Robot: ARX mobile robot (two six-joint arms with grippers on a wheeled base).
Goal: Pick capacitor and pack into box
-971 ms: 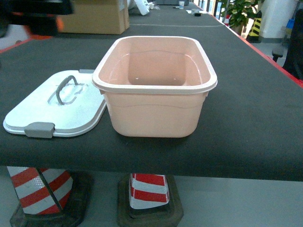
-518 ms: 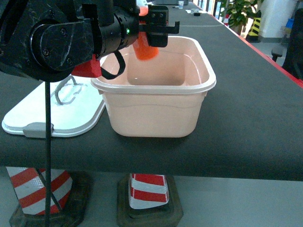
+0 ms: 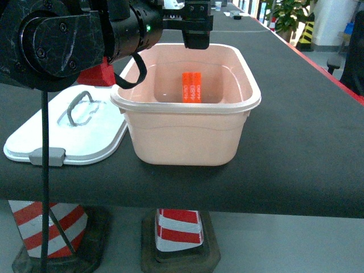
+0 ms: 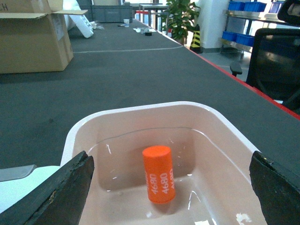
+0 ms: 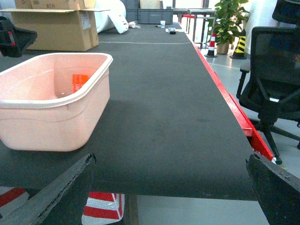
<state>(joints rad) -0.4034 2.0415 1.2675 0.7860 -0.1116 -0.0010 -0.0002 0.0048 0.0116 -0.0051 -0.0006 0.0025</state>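
A small orange cylindrical capacitor [image 4: 159, 174] printed with white "4680" lettering stands slightly tilted on the glossy floor of the pale pink rectangular plastic tub [image 3: 187, 133], whose rounded corners and thick rolled rim catch the room's light. Directly above the tub's far rim hangs the left tool [image 3: 196, 25], black and matt, its fingers spread wide and holding nothing; in the left wrist view the rough dark fingertips [image 4: 65, 192] frame both lower corners, well apart. The right tool [image 5: 168, 197] is likewise spread and empty, its tips at the near edge of the right wrist view, off to the tub's right.

Left of the tub, touching or just beside its wall, lies the white plastic lid [image 3: 68, 133] with grey arched handle and a grey clasp at its near edge. Everything rests on a long worktop [image 3: 307, 131] covered in dark, finely textured matting with a red border. A brown cardboard carton [image 5: 58, 29] sits far left; a black office chair [image 5: 272, 70] and potted plant [image 5: 229, 18] stand right. Red-and-white striped cones [image 3: 179, 230] show beneath the worktop, partly cut off.
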